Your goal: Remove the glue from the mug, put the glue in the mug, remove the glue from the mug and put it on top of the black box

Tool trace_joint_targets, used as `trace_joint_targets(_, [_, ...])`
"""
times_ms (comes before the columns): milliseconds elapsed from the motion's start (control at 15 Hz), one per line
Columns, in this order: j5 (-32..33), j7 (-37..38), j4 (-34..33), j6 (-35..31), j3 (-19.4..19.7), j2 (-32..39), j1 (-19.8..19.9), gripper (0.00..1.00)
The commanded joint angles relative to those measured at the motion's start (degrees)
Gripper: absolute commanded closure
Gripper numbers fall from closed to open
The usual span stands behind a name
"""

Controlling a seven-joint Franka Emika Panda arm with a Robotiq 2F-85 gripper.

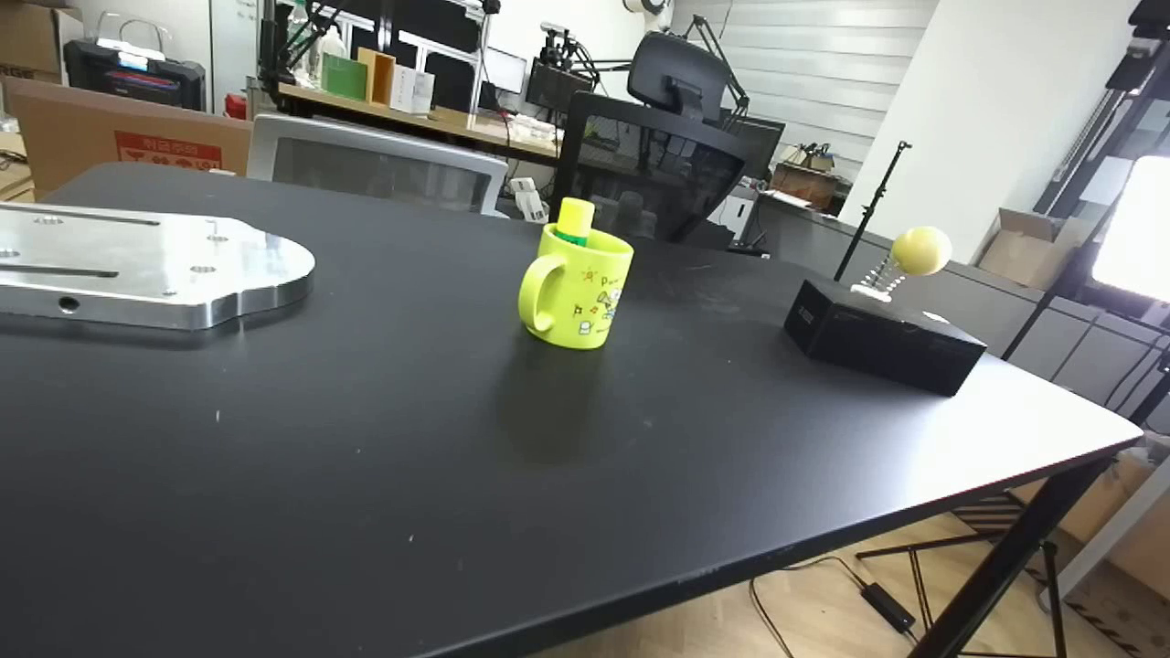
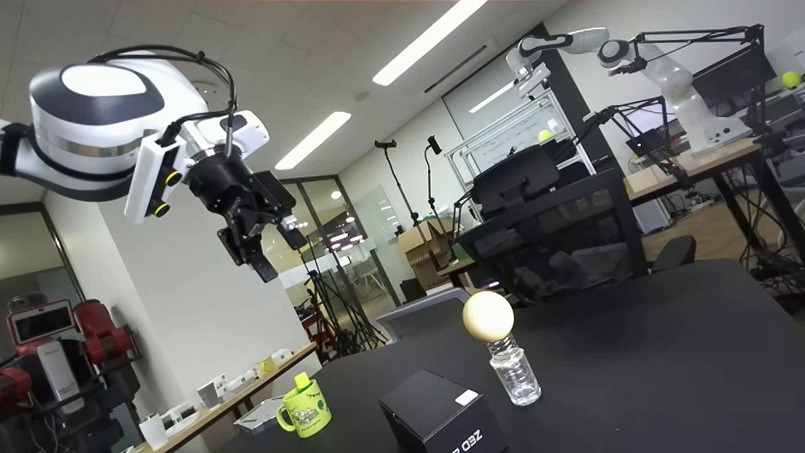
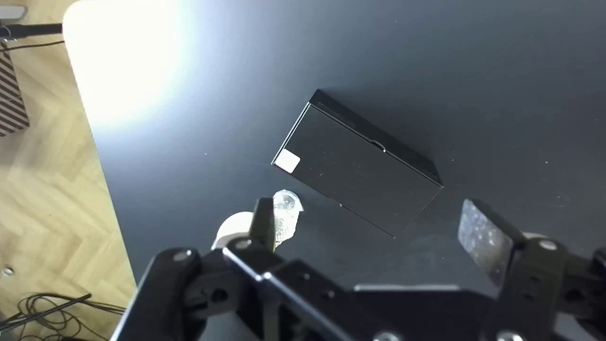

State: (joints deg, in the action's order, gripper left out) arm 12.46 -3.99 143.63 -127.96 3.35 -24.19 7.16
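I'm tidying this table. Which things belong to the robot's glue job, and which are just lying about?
For the job:
yellow-green mug
glue stick, in the mug
black box
end effector, open

Just lying about:
metal plate
clear bottle, yellow ball above it

Objects on a black counter (image 1: 366,512)

A flat silver metal plate (image 1: 119,260) lies on the smooth surface; a yellow-green mug (image 1: 585,292) with side handle stands upright between the plate and a black rectangular box (image 3: 360,170), lying flat. Just beside the box, a clear bottle (image 2: 516,377) stands upright. The counter shines white near one corner (image 3: 80,14).
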Motion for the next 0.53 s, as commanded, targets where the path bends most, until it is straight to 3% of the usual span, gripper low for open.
trace_joint_targets(0, [-1.02,-2.2,-1.07,-0.31,0.99,1.3,-1.18,0.0])
trace_joint_targets(467, [-3.04,-8.0,-14.36,-1.56,-1.83,17.18,-6.83,0.0])
